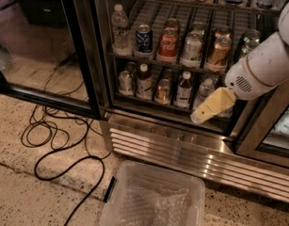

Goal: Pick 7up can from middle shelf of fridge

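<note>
The fridge (181,149) stands open, its black-framed glass door (83,51) swung out to the left. On the middle shelf (156,60), a wire rack with narrow lanes, the silver-grey 7up can (191,48) stands at the front, between a red Coca-Cola can (168,44) and a gold can (218,52). My gripper (212,106), cream-coloured on a white arm (261,67), hangs in front of the bottom shelf, below and to the right of the 7up can and apart from it. It points down and left.
A water bottle (119,27), a blue can (144,37) and a dark green can (249,39) share the middle shelf. Bottles and cans fill the bottom shelf (163,91). A clear plastic bin (153,197) and black cables (54,140) lie on the floor.
</note>
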Tool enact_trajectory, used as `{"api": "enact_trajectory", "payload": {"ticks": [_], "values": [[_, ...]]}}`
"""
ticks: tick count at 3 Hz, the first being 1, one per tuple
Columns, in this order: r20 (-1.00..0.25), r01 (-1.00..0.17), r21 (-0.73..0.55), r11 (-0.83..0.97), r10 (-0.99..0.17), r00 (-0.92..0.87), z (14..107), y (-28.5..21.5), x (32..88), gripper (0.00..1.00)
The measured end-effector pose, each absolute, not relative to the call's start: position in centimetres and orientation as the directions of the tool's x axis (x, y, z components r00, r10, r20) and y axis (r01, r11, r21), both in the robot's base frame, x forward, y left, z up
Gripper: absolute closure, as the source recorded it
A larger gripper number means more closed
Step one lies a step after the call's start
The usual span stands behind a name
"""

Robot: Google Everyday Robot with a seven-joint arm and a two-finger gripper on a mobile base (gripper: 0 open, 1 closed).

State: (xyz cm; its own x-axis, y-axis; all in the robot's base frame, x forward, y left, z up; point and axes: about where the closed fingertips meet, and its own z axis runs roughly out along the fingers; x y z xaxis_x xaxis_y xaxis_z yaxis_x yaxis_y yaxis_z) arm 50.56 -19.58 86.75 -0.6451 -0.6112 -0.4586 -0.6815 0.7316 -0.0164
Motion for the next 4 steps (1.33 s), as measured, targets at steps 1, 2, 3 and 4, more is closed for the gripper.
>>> {"api": "enact_trajectory", "payload": {"ticks": [1,2,3,4], "values": [[-0.496,-0.549,0.061,0.834,-0.452,-0.742,84.5,-19.1,53.0,0.00],[-0.501,-0.516,0.080,0.853,-0.413,-0.761,84.7,-19.0,53.2,0.00],[-0.513,-0.519,0.077,0.851,-0.413,-0.752,84.6,-18.4,53.2,0.00],[-0.537,-0.493,0.063,0.868,-0.387,-0.750,83.2,-15.7,55.2,0.00]]}}
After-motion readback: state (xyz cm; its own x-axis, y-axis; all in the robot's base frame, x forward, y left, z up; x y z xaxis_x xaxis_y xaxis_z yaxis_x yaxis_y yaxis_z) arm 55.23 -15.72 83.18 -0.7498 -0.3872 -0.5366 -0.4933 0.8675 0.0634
